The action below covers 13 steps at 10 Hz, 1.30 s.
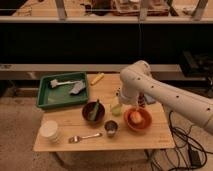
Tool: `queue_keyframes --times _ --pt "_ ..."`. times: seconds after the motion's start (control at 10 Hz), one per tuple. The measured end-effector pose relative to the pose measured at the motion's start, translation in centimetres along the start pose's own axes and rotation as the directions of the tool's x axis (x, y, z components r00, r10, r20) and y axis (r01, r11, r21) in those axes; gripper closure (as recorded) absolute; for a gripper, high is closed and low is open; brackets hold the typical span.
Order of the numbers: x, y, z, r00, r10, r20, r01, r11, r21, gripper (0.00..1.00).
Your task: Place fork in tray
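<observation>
The silver fork [84, 137] lies flat on the wooden table [70, 125] near its front edge, between a white cup and a small metal cup. The green tray [46, 97] stands at the table's back left and holds a white-handled brush [65, 82] and a grey item [78, 89]. My gripper [121, 101] hangs at the end of the white arm over the middle right of the table, beside the orange bowl [137, 120], well to the right of the fork and empty as far as I can see.
A dark bowl [93, 111] with a green item stands in the middle. A small metal cup [111, 128] and a white cup [50, 131] stand near the front. A yellow stick-shaped item [97, 78] lies at the back. A pale green object [116, 108] sits under the gripper. Cables lie on the floor at right.
</observation>
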State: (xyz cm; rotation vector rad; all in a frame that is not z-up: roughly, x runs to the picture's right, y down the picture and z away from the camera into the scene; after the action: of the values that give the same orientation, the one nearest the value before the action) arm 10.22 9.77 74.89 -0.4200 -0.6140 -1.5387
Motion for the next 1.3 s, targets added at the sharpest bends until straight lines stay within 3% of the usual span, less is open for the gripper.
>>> queue_keyframes --times 0.1,0.2,0.3,0.4,0.5,0.6,0.7,1.0,1.1,1.3 --pt "-0.6 -0.7 -0.1 0.998 -0.056 -0.009 0.056 0.998 0.031 0.20" --pt "-1.6 -1.8 -0.1 0.989 -0.147 -0.020 0.148 0.988 0.053 0.20" --pt "-2.7 -3.4 0.0 0.969 -0.245 -0.033 0.247 0.967 0.066 0.20" --pt "-4.0 -5.2 0.2 0.938 -0.342 -0.047 0.345 0.936 0.074 0.20" --pt "-5.8 -8.3 0.5 0.880 -0.471 -0.067 0.475 0.877 0.076 0.20" --pt "-6.7 -9.4 0.6 0.847 -0.525 -0.078 0.530 0.845 0.072 0.20" --pt "-7.0 -9.8 0.7 0.832 -0.548 -0.082 0.554 0.830 0.067 0.20" --pt "-7.1 -10.0 0.6 0.825 -0.556 -0.097 0.563 0.824 0.066 0.20" --pt "-7.2 -10.4 0.6 0.795 -0.593 -0.128 0.605 0.791 0.094 0.20" --pt "-7.4 -13.0 0.7 0.684 -0.705 -0.188 0.729 0.672 0.133 0.20"
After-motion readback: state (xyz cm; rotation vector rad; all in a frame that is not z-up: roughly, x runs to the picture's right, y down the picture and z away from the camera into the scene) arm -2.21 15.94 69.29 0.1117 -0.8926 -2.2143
